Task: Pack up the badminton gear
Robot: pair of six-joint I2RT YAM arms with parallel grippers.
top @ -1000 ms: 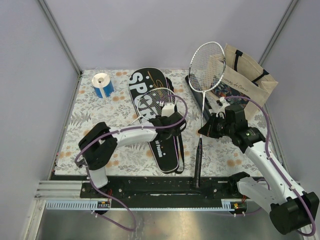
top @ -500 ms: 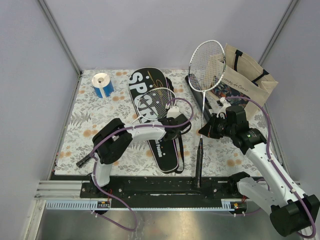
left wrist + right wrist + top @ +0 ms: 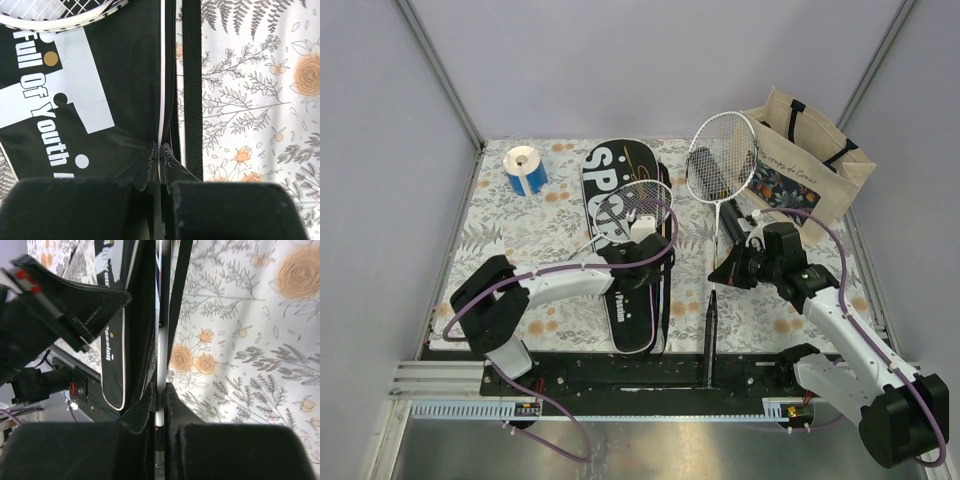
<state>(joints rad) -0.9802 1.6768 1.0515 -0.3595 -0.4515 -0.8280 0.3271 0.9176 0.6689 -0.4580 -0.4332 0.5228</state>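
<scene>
The black case (image 3: 632,315) runs lengthwise, wide end far, with a white-framed racket head (image 3: 635,205) resting over it. The second racket (image 3: 720,168) runs just to its right and roughly parallel, head far and handle (image 3: 707,330) near. The left gripper (image 3: 160,152) is pinched on the case's right, zippered edge, the side facing that racket, while the right gripper (image 3: 160,392), the nearer of the two, is clamped on its thin shaft (image 3: 159,340).
</scene>
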